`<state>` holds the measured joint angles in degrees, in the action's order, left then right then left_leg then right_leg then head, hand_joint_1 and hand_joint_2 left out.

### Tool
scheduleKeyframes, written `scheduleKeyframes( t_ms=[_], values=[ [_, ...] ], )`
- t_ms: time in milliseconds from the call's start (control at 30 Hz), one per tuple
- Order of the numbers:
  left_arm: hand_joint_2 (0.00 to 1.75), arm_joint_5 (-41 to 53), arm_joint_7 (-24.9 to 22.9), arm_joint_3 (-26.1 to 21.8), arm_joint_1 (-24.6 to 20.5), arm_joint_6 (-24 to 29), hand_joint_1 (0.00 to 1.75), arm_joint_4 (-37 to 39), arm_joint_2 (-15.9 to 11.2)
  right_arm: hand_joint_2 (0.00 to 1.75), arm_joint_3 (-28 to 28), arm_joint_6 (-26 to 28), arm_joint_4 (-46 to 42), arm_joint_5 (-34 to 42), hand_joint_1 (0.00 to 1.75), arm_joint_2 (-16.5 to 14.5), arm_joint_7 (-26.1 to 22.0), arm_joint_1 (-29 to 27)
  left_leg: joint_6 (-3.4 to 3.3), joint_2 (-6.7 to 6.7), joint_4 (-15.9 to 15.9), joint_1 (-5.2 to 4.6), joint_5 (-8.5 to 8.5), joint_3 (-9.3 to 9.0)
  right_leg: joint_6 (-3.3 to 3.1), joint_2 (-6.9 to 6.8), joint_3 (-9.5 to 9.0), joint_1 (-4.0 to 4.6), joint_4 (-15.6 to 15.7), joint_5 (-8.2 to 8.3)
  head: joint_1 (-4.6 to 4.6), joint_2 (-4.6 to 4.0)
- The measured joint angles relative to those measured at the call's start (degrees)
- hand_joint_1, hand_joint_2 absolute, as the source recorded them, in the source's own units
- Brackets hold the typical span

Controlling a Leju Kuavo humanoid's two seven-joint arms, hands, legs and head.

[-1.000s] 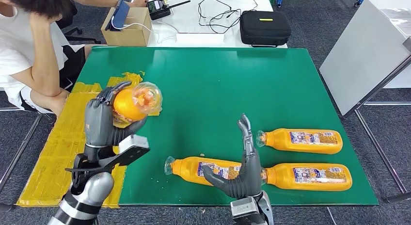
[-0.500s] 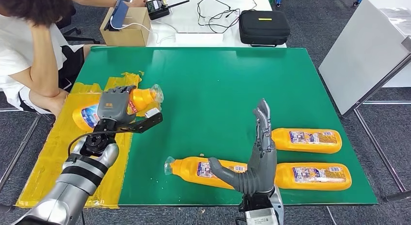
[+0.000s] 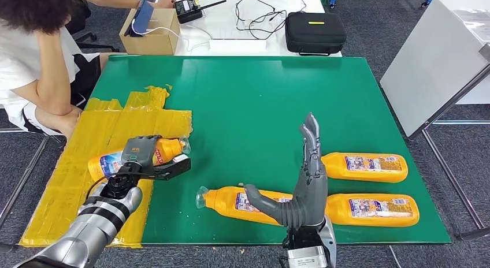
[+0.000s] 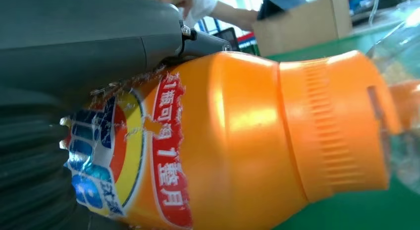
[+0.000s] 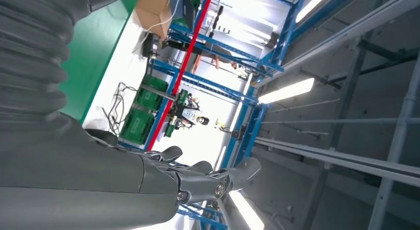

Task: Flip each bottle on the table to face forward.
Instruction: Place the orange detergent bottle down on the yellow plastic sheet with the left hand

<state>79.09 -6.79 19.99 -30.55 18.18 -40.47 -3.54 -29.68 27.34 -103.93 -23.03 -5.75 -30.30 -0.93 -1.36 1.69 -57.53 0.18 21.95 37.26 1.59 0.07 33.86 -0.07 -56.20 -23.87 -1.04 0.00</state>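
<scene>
My left hand (image 3: pixel 137 154) grips an orange bottle (image 3: pixel 110 163) that lies low over the yellow mat (image 3: pixel 69 190), its blue and red label showing and its clear-wrapped cap toward the green table. Up close, the bottle (image 4: pixel 237 141) sits against my left hand (image 4: pixel 74 46). My right hand (image 3: pixel 303 187) stands upright with fingers spread and empty, near the table's front edge. Behind it lies a second orange bottle (image 3: pixel 240 201), cap to the left. Two more bottles (image 3: pixel 364 167) (image 3: pixel 375 209) lie to its right. In the right wrist view the right hand (image 5: pixel 163 183) points at the ceiling.
A person (image 3: pixel 34 54) sits at the table's left corner. Beyond the green table (image 3: pixel 248 100) stand a cardboard box (image 3: pixel 151 32), a black case (image 3: pixel 315 32) and cables on a white desk. A white cabinet (image 3: pixel 439 54) stands to the right.
My left hand has turned the orange bottle and brought it down from above the table's left edge onto the yellow mat. My right hand rose slightly, staying spread.
</scene>
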Motion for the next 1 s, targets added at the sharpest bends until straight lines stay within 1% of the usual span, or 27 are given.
scheduleKeyframes(
  t_ms=[33, 67, 100, 400, 533, 700, 867, 933, 1000],
  values=[
    [1.75, 0.01, -0.16, -0.07, -0.17, 0.34, 0.37, 0.82, 0.0, 1.75, -0.07, -0.12, 0.07, -0.11, 0.0, 0.01, 0.17, 0.11, 0.0, 0.02, 0.0, 0.0, 0.0, -0.01, 0.0, 0.0, -0.01, 0.0, 0.0, 0.0, -0.01, 0.0],
    [1.75, 0.03, -0.33, -0.13, -0.38, 0.84, 0.03, 1.49, 0.0, 1.75, -0.13, -0.32, 0.17, -0.27, 0.0, 0.02, 0.37, 0.22, 0.0, 0.04, 0.0, 0.0, 0.0, -0.02, 0.0, -0.01, -0.03, 0.0, 0.0, 0.0, -0.01, 0.0],
    [1.75, 0.09, -0.47, -0.18, -0.55, 1.29, 0.0, 2.05, 0.01, 1.75, -0.21, -0.52, 0.29, -0.52, 0.0, 0.03, 0.6, 0.35, 0.0, 0.05, 0.0, 0.0, 0.0, -0.03, 0.0, -0.01, -0.04, 0.0, 0.0, 0.0, 0.0, 0.0],
    [1.75, 1.3, -1.0, -0.26, -0.87, 3.12, 0.0, 4.2, 0.04, 1.75, -0.6, -1.46, 1.66, -2.29, 0.0, 0.11, 2.21, 1.04, 0.03, 0.03, 0.01, 0.02, -0.03, -0.11, -0.01, -0.01, -0.11, 0.0, 0.0, 0.0, -0.01, 0.0],
    [1.75, 1.18, -0.96, -0.32, -0.71, 4.9, 0.0, 4.38, 0.07, 1.75, -0.76, -1.66, 2.29, -4.26, 0.0, 0.44, 3.27, 1.24, 0.03, 0.04, 0.01, 0.02, -0.03, -0.12, -0.01, -0.01, -0.13, 0.01, 0.0, 0.0, 0.01, 0.0],
    [1.75, 0.01, 0.37, -1.17, 0.62, 8.67, 0.0, 3.9, 0.07, 1.75, -0.9, -2.05, 3.17, -8.52, 0.0, 1.22, 6.64, 1.31, 0.03, 0.04, 0.01, 0.01, -0.03, -0.12, -0.01, -0.01, -0.12, 0.01, 0.0, 0.0, 0.0, 0.0],
    [1.75, -0.4, 0.88, -1.84, 1.5, 9.65, 0.0, 3.22, 0.07, 1.75, -0.9, -2.11, 3.95, -9.57, 0.0, 1.92, 7.34, 1.32, 0.03, 0.08, 0.01, 0.01, -0.03, -0.1, -0.01, -0.01, -0.12, 0.0, 0.0, 0.0, 0.01, 0.0],
    [1.75, -1.45, 1.87, -2.14, 1.99, 10.58, 0.0, 2.65, 0.07, 1.75, -0.92, -2.47, 4.2, -10.58, 0.0, 2.11, 8.03, 1.34, 0.03, 0.06, 0.01, 0.0, -0.03, -0.1, -0.01, 0.0, -0.12, 0.0, 0.0, 0.0, 0.01, 0.0],
    [1.75, -4.74, 5.92, -2.93, 3.81, 13.84, 0.0, 0.48, 0.15, 1.75, -1.05, -3.2, 4.56, -13.68, 0.0, 2.49, 9.78, 1.36, 0.04, -0.03, 0.01, 0.0, -0.02, -0.09, -0.01, 0.02, -0.09, 0.0, 0.0, 0.0, 0.0, 0.0]
  ],
)
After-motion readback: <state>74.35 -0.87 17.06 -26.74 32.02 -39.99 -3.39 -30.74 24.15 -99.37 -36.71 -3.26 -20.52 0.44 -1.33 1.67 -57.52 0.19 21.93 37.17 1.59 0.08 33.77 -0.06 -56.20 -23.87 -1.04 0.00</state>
